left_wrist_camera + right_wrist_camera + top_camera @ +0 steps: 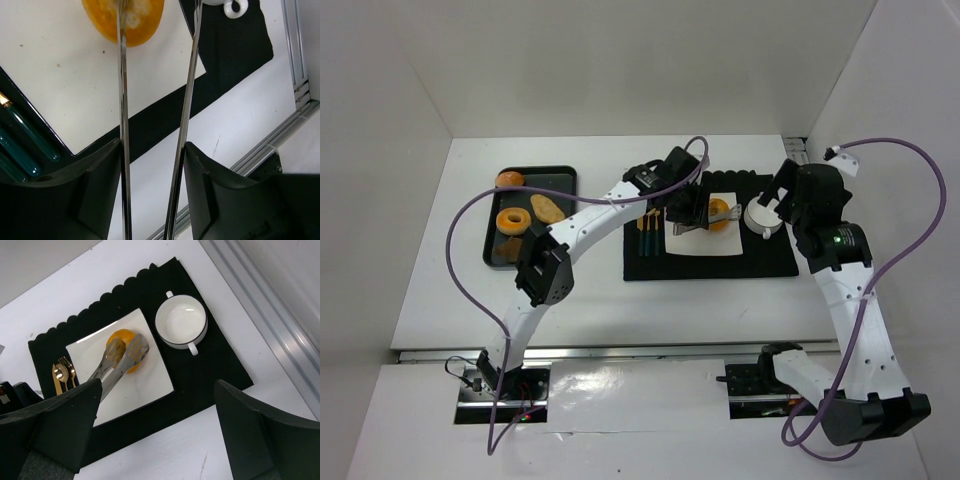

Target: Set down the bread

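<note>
An orange round bread (pixel 718 213) lies on the white square plate (pixel 705 245) on the black placemat (pixel 760 262). My left gripper (pixel 682 205) is partly open around metal tongs (pixel 688 228), whose spread tips sit over the bread. In the left wrist view the gripper (pixel 152 150) holds the two tong arms (pixel 121 100), which reach the bread (pixel 125 20) on the plate (pixel 75 85). My right gripper (pixel 775 200) is open and empty above the mat's right side. The right wrist view, with that gripper (pixel 157 390), shows the bread (pixel 122 357), the tongs (pixel 117 365) and the plate (pixel 145 390).
A white handled bowl (pixel 761 219) stands right of the plate, also in the right wrist view (pixel 180 320). Gold-and-teal cutlery (pixel 648 235) lies left of the plate. A black tray (pixel 490 250) at the left holds more breads (pixel 512 222).
</note>
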